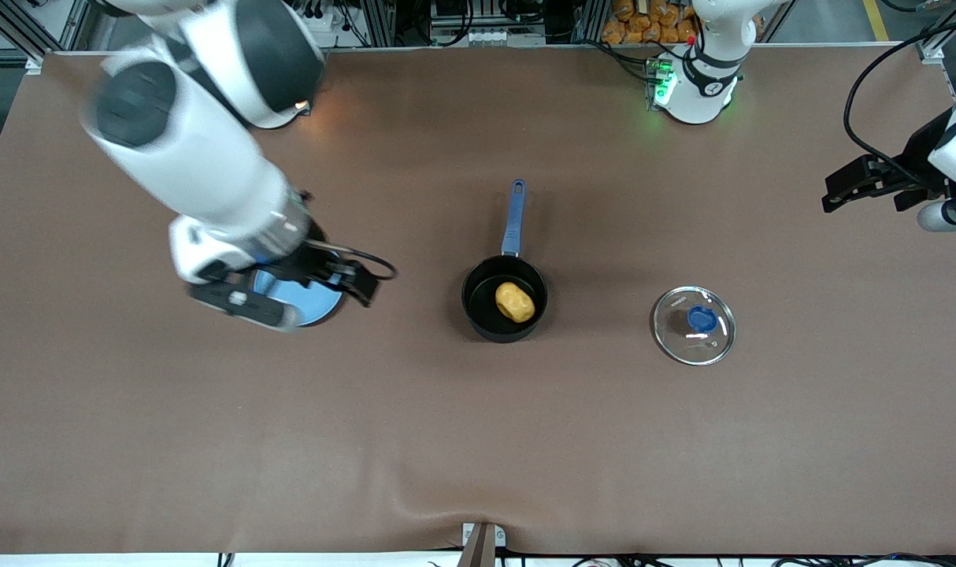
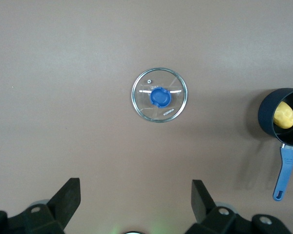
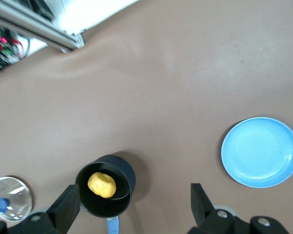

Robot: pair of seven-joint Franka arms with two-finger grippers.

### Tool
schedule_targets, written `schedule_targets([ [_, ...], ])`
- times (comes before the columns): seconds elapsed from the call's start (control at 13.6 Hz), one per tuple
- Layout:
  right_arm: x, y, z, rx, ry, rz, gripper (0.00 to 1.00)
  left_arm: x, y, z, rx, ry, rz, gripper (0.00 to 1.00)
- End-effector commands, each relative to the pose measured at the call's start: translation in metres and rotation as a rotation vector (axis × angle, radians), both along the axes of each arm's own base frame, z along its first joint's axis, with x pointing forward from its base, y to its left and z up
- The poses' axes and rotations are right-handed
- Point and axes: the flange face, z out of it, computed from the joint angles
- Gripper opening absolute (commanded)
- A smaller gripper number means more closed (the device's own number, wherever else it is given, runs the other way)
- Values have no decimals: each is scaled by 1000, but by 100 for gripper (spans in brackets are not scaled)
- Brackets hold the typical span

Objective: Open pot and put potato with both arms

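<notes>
The black pot point(image 1: 478, 303) stands uncovered in the middle of the table, its blue handle point(image 1: 514, 216) pointing toward the robots' bases. The yellow potato point(image 1: 515, 302) lies inside it. The glass lid point(image 1: 694, 325) with its blue knob point(image 1: 702, 319) lies flat on the table beside the pot, toward the left arm's end. My left gripper point(image 1: 864, 189) hangs open and empty near that end; its wrist view shows the lid point(image 2: 160, 94) and the gripper point(image 2: 136, 197) well apart. My right gripper point(image 1: 246, 303) is open and empty above the blue plate; the pot point(image 3: 105, 191) and potato point(image 3: 102, 185) show beside the gripper point(image 3: 136, 202).
A flat light-blue plate point(image 1: 313, 303) lies toward the right arm's end, partly hidden under the right hand; it shows empty in the right wrist view point(image 3: 261, 151). Brown table cloth point(image 1: 478, 441) covers the table. The left arm's base point(image 1: 694, 87) stands at the table's edge.
</notes>
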Motion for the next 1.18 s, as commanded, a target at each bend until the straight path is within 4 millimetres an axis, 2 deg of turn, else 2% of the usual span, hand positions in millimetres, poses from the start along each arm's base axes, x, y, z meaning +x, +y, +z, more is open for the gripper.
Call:
schedule_targets([
  [0.0, -9, -42, 21, -31, 24, 49, 100, -9, -1, 11, -10, 6, -11, 100],
  [0.07, -9, -62, 16, -102, 51, 124, 100, -13, -1, 16, -6, -1, -11, 100],
  [0.15, -20, -90, 27, -198, 92, 201, 100, -14, -4, 16, -3, 0, -15, 100],
  [0.22, -21, -116, 33, -223, 111, 244, 100, -15, -3, 18, -2, -4, -10, 100],
  [0.37, -26, -162, 52, -182, 121, 294, 100, -21, -9, 25, -1, -16, -17, 100],
  [0.44, -30, -178, 61, -162, 118, 284, 100, -23, -9, 28, -1, -21, -16, 100],
  [0.59, -42, -199, 70, -170, 131, 256, 100, -28, -9, 30, -1, -26, -19, 100],
  [0.74, -62, -215, 69, -189, 145, 270, 100, -30, -7, 30, -1, -23, -19, 100],
  [0.88, -77, -221, 65, -205, 116, 299, 100, -26, -6, 26, -3, -14, -25, 100],
  [1.1, -86, -237, 64, -212, 112, 373, 100, -25, -5, 25, -10, -13, -24, 100],
])
